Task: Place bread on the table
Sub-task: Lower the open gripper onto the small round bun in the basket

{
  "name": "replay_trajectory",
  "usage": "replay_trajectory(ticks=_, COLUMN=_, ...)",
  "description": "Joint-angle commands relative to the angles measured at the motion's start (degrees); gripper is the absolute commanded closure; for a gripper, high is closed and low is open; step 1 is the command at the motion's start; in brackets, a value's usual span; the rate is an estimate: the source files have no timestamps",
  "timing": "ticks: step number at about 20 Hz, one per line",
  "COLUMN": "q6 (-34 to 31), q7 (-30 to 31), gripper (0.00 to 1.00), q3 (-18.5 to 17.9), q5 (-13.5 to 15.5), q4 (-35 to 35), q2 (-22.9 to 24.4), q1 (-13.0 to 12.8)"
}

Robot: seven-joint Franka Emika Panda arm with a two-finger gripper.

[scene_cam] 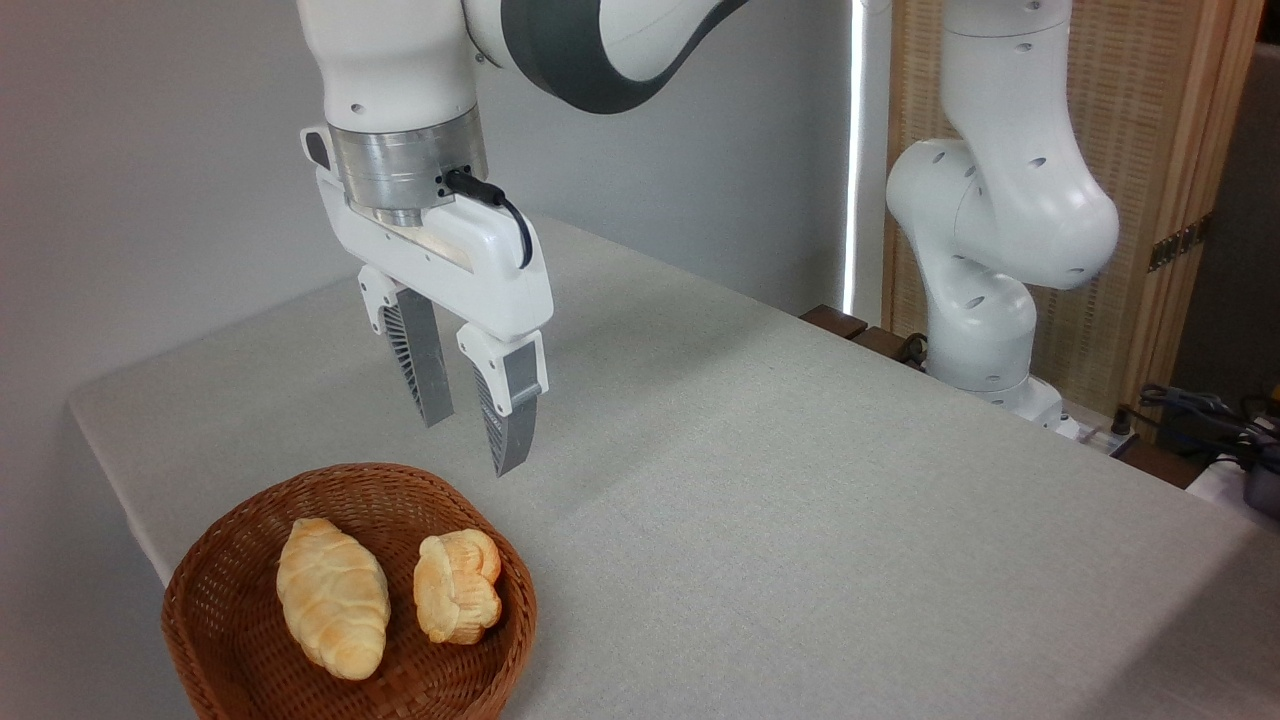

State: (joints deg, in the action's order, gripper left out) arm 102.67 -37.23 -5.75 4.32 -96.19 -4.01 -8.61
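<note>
One table [800, 480], grey-beige cloth, against a plain grey wall. One brown wicker basket [200, 600] at its near corner, holding two items: one bread [458, 585], stubby and knotted, right of one longer pale loaf [332, 597]. One gripper [474, 440] hung above the basket's far rim, fingers spread, empty.

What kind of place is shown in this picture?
Probably a robotics lab set up as a test scene: a white robot arm mounted beside a grey-beige cloth-covered table, loose cables, and a brown wicker basket holding two bread pieces.
</note>
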Motion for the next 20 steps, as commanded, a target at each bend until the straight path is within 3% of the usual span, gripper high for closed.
replay_trajectory(ticks=1, q6=-0.3, q7=-0.6, gripper=0.00, q3=-0.2, q5=1.0, q4=0.2, q2=-0.6, q1=-0.1)
replay_trajectory(ticks=20, q6=10.4, q7=-4.4, gripper=0.00, q3=-0.4, q5=0.0, q4=-0.1, q2=-7.6, q1=0.2)
